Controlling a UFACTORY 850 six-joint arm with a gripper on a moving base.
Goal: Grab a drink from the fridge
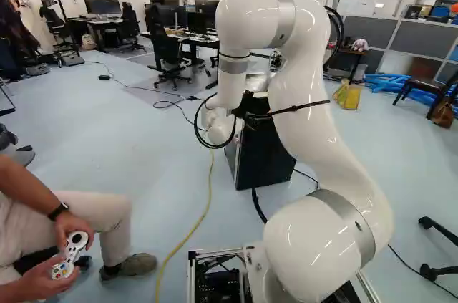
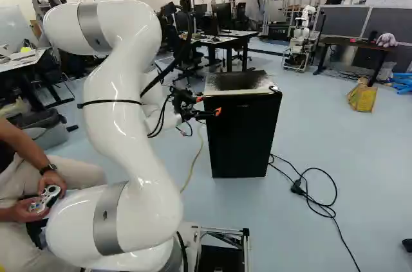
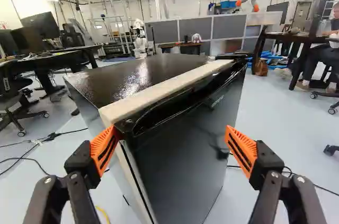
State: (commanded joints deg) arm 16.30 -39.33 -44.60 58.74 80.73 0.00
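Fridge interior: concealed by the closed door [image 3: 185,155]; its contents cannot be told.
Fridge [image 2: 238,81], cut-off parts: partly covered by the white arm [image 1: 315,102] in the left base view; its foot is cropped by the edge of the wrist view.
Gripper [image 2: 208,105], visibility: largely masked in the left base view, where it is hard to separate from the dark fridge; more clearly shown in the right base view.
Fingers: spread wide, with the orange pads [image 3: 104,150] well apart; nothing is held.
Contact: one pad is overlapped with the door's upper corner in the wrist view; whether it is touched cannot be told.
Fridge, position: upright on the floor [image 2: 360,175], directly ahead of the gripper, the door seen between and beyond the fingers.
Handle recess [image 3: 185,108]: located along the door's upper edge, ahead of the gap between the fingers.
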